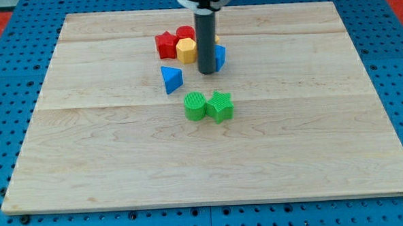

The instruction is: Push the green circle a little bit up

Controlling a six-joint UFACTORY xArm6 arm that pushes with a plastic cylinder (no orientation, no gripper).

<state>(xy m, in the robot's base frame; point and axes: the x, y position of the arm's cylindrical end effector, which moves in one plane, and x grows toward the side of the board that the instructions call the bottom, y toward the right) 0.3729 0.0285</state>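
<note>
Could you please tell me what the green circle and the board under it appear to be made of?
The green circle looks like matte plastic, possibly 3D-printed, given its fine ridged lines. The board appears to be light, unvarnished wood: visible grain and plank seams.

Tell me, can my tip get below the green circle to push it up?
Probably yes. My tip sits above the green circle, and the board below it is bare, though the green star touches its right side.
</note>
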